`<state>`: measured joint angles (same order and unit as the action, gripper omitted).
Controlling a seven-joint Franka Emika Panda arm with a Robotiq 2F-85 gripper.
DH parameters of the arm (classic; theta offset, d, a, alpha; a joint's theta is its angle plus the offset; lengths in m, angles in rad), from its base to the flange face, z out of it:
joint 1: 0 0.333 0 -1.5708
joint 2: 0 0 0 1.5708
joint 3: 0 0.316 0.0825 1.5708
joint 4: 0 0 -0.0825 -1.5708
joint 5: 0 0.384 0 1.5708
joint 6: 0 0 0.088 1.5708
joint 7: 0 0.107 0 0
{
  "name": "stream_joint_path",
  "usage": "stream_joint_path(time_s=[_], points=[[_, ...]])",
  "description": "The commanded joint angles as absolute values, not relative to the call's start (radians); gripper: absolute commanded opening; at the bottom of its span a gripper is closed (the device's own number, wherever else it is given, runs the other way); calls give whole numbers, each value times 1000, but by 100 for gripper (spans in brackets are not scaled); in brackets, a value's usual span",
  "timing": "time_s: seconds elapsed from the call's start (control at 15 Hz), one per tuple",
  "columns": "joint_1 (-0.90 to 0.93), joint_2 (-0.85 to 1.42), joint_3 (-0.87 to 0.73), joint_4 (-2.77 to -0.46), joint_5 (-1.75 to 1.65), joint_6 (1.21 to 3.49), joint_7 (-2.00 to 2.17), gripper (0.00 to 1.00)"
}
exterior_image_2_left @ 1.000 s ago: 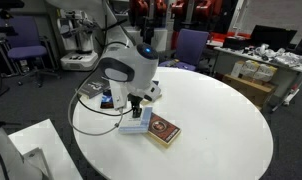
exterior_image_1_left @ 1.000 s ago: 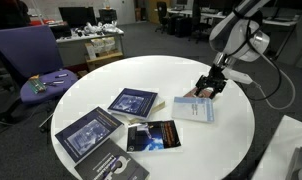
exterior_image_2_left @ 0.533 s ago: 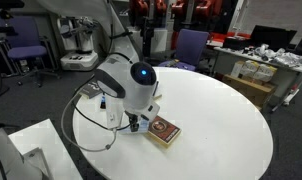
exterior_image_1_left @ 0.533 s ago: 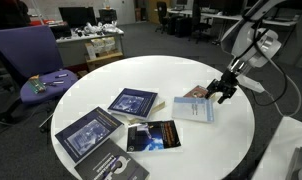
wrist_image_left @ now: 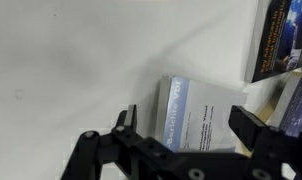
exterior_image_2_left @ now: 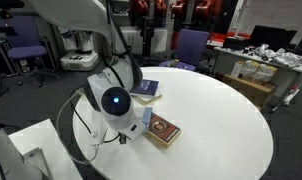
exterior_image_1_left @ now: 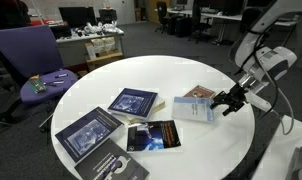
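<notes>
One thing up front: your black Robotiq gripper [exterior_image_1_left: 229, 100] is spread as wide as it goes and it's holding nothing. In the wrist view you can see the fingers [wrist_image_left: 126, 122] standing well apart. It hangs low near the edge of the round white table [exterior_image_1_left: 141, 68], tipped over so the fingers aim back in across the tabletop rather than straight down. In an exterior view the arm's own bulk hides the fingertips, so don't count on that angle. Nearest to the tool is the pale blue-and-white paperback book [exterior_image_1_left: 195, 108], lying flat just beside the fingertips on the side toward the table's middle, and not touching them as far as I can tell. From the wrist camera it sits straight ahead, framed between the two fingers. Its top edge is on the left and its long axis runs left to right, roughly along the line from finger to finger, so it's the book's long span that faces the opening. A red-brown patterned book [exterior_image_2_left: 163, 131] is butted up against it, but I can't tell whether they overlap. Further in are a dark blue glossy book [exterior_image_1_left: 132, 101] and a black book with an orange-and-blue cover [exterior_image_1_left: 151, 136], both well apart from the gripper. A purple office chair [exterior_image_1_left: 31, 55] stands off past the far rim.
</notes>
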<state>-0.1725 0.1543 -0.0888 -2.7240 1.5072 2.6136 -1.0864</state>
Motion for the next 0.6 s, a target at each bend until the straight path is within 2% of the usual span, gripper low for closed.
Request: stream_joint_path(time_s=[0.0, 0.53], points=[[-184, 188, -97, -2704, 1637, 2640, -1235, 100], [-198, 300, -143, -2584, 1672, 2611, -1326, 100]])
